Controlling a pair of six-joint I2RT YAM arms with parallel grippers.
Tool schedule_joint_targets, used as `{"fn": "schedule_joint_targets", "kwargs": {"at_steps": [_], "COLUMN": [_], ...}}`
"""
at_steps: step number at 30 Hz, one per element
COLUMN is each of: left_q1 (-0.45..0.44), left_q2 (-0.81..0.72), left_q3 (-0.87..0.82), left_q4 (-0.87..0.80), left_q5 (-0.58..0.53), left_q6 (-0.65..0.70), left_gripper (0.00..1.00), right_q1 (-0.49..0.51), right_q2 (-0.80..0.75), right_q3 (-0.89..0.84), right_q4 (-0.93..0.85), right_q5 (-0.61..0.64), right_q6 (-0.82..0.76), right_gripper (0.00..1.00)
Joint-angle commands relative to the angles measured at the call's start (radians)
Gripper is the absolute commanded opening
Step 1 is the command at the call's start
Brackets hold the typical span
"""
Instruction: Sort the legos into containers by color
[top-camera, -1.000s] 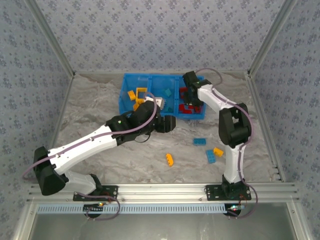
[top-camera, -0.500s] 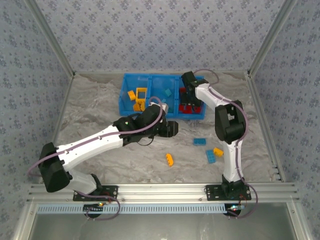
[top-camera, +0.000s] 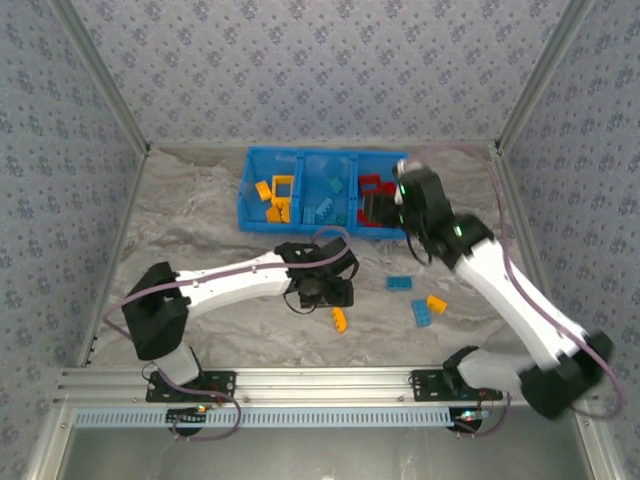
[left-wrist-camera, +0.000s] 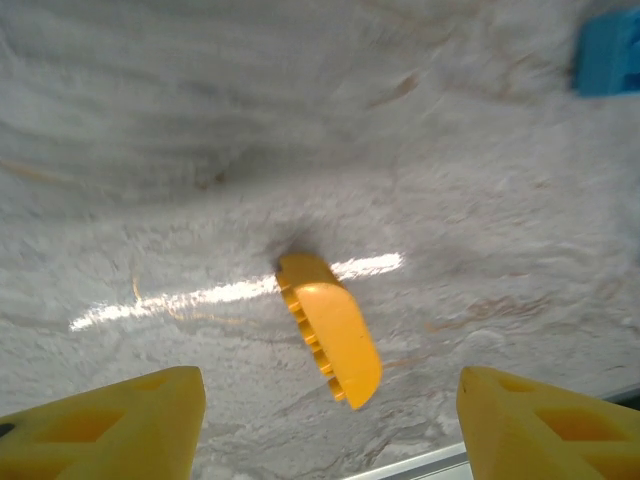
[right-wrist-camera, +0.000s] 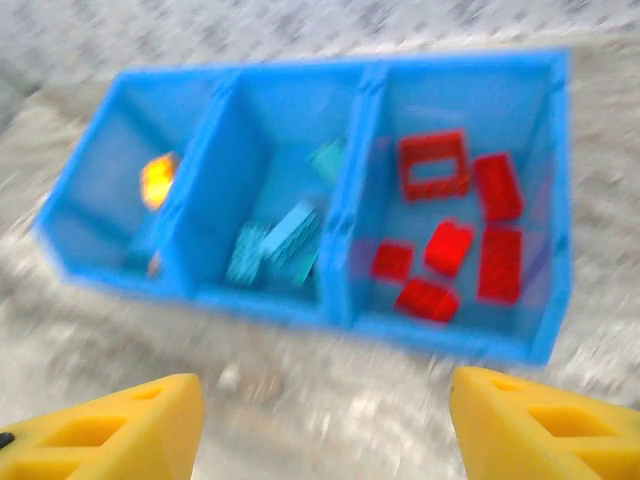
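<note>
The containers are one blue three-part bin (top-camera: 244, 193) at the back of the table, also in the right wrist view (right-wrist-camera: 262, 300). Its left part holds yellow legos (top-camera: 274, 195), the middle light blue ones (right-wrist-camera: 280, 245), the right red ones (right-wrist-camera: 450, 245). A yellow lego (left-wrist-camera: 328, 325) lies on its side on the table (top-camera: 339, 319). My left gripper (left-wrist-camera: 330, 430) hovers open just above it (top-camera: 330, 293), fingers either side, not touching. My right gripper (right-wrist-camera: 325, 425) is open and empty, over the table just in front of the bin (top-camera: 385, 215).
Two light blue legos (top-camera: 399, 282) (top-camera: 421, 312) and a yellow one (top-camera: 436, 303) lie loose on the table right of centre. One light blue lego (left-wrist-camera: 610, 50) shows at the top right of the left wrist view. Patterned walls enclose the table.
My right gripper opened over the red compartment and drew back toward the near side. My left arm swung from the bin down to the yellow lego.
</note>
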Motion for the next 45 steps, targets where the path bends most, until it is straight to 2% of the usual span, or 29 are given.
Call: {"fn": "schedule_joint_targets", "kwargs": {"at_steps": [1, 6, 10, 13, 16, 20, 23, 25, 29, 33, 35, 40, 45], "left_q1": [-0.010, -0.006, -0.006, -0.001, 0.002, 0.004, 0.008, 0.016, 0.096, 0.244, 0.336, 0.539, 0.618], "left_q2": [0.028, 0.127, 0.208, 0.234, 0.250, 0.245, 0.199, 0.140, -0.013, -0.127, -0.143, -0.069, 0.101], "left_q3": [0.014, 0.052, 0.077, 0.079, 0.077, 0.069, 0.060, 0.061, 0.035, 0.069, 0.109, 0.231, 0.385], "left_q4": [-0.047, -0.044, -0.015, -0.001, 0.010, 0.006, -0.028, -0.090, -0.189, -0.294, -0.313, -0.284, -0.255], "left_q5": [0.078, 0.159, 0.212, 0.210, 0.209, 0.196, 0.135, 0.050, -0.067, -0.180, -0.188, -0.206, -0.268], "left_q6": [-0.089, -0.092, -0.095, -0.102, -0.104, -0.105, -0.101, -0.085, -0.017, 0.150, 0.252, 0.461, 0.574], "left_gripper": [0.71, 0.74, 0.72, 0.65, 0.50, 0.25, 0.16, 0.13, 0.14, 0.15, 0.15, 0.17, 0.18], "right_q1": [0.113, 0.234, 0.326, 0.388, 0.423, 0.436, 0.443, 0.461, 0.547, 0.618, 0.644, 0.723, 0.779], "right_q2": [-0.193, -0.532, -0.677, -0.701, -0.687, -0.627, -0.561, -0.519, -0.440, -0.307, -0.221, 0.031, 0.220], "right_q3": [-0.201, -0.363, -0.425, -0.436, -0.438, -0.429, -0.413, -0.398, -0.365, -0.315, -0.283, -0.190, -0.165], "right_q4": [0.038, -0.010, -0.056, -0.124, -0.114, -0.086, -0.073, -0.053, -0.006, 0.085, 0.136, 0.312, 0.683], "right_q5": [-0.003, -0.125, -0.093, -0.019, 0.021, 0.027, 0.024, 0.011, 0.063, 0.106, 0.139, 0.333, 0.450], "right_q6": [-0.006, 0.121, 0.224, 0.267, 0.270, 0.259, 0.258, 0.257, 0.247, 0.212, 0.170, 0.020, -0.206], "right_gripper": [0.69, 0.71, 0.67, 0.65, 0.65, 0.65, 0.65, 0.64, 0.64, 0.64, 0.64, 0.71, 0.74]}}
